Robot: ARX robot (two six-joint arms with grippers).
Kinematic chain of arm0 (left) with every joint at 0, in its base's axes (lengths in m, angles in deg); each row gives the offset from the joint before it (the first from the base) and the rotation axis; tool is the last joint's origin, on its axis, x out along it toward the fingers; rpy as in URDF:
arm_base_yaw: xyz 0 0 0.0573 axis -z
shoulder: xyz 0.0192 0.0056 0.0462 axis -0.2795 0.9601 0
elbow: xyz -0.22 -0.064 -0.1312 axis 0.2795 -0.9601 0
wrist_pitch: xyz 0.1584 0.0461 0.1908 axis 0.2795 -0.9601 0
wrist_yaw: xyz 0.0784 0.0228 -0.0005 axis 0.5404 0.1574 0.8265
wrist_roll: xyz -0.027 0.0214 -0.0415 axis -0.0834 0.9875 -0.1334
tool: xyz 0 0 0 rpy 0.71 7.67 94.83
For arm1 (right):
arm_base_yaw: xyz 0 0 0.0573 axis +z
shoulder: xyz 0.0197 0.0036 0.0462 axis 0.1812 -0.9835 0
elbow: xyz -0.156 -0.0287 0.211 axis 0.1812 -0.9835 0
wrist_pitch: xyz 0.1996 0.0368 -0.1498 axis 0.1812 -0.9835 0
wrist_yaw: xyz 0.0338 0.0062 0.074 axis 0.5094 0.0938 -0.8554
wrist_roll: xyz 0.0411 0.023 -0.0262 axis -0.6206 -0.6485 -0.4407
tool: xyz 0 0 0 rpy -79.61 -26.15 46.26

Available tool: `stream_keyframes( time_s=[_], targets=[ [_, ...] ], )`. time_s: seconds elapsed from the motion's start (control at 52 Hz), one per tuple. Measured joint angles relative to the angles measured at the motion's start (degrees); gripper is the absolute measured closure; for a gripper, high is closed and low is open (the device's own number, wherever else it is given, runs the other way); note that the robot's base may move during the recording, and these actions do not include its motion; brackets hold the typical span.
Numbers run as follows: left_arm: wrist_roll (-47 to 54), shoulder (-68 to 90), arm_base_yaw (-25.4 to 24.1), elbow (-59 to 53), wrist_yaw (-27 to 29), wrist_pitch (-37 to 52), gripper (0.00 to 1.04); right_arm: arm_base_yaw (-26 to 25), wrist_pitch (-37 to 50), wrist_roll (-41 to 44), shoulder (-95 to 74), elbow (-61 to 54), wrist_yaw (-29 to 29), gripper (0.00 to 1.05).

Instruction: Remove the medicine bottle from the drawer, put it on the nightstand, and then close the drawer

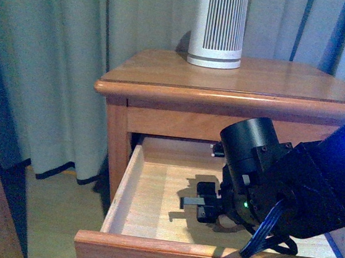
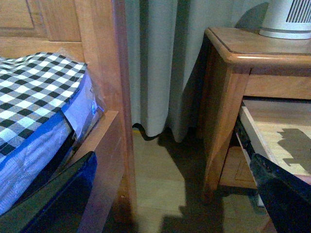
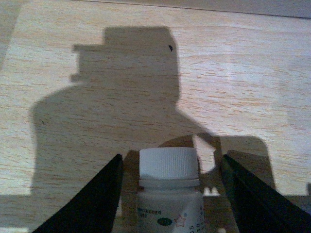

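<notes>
1. Since the upper drawer [image 1: 153, 189] of the small orange-brown wooden nightstand [image 1: 259, 83] is standing wide open, its pale wood floor can be seen from the front.
2. The black right gripper [image 1: 196, 205] is parked down inside that drawer, low over the floor.
3. In the right wrist view, the tiny white plastic medicine bottle [image 3: 169, 191] with the ribbed white cap is framed between the two black fingers [image 3: 95, 199], down on the drawer's pale wood.
4. A gap is left on each side of the cap, so the pincer is spread wider than the bottle and nothing is gripped.
5. From the front, the bottle is hidden behind the arm.
6. The left gripper [image 2: 172, 162] is held over the floor between the plain wooden bed frame post [image 2: 116, 97] and the nightstand, fingers spread wide, nothing between them.
7. A big white tapered cylinder with dark slats [image 1: 217, 28] is sat at the back of the nightstand top.
</notes>
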Motion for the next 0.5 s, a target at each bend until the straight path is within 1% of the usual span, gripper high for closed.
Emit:
stream_keyframes(
  time_s=[0.134, 0.173, 0.346, 0.5],
  targets=[
    [0.0, 0.0, 0.0, 0.0, 0.0, 0.0, 0.07, -0.02, -0.85, -0.79, 0.13, 0.0, 0.28, 0.69],
    [0.0, 0.0, 0.0, 0.0, 0.0, 0.0, 0.07, -0.02, -1.31, -1.18, 0.35, 0.0, 0.5, 0.73],
    [0.0, 0.0, 0.0, 0.0, 0.0, 0.0, 0.07, -0.02, -4.5, -2.86, 2.86, -1.16, 1.73, 0.75],
    [0.0, 0.0, 0.0, 0.0, 0.0, 0.0, 0.07, -0.02, -11.43, -7.1, 9.6, -3.28, 1.27, 0.75]
  ],
)
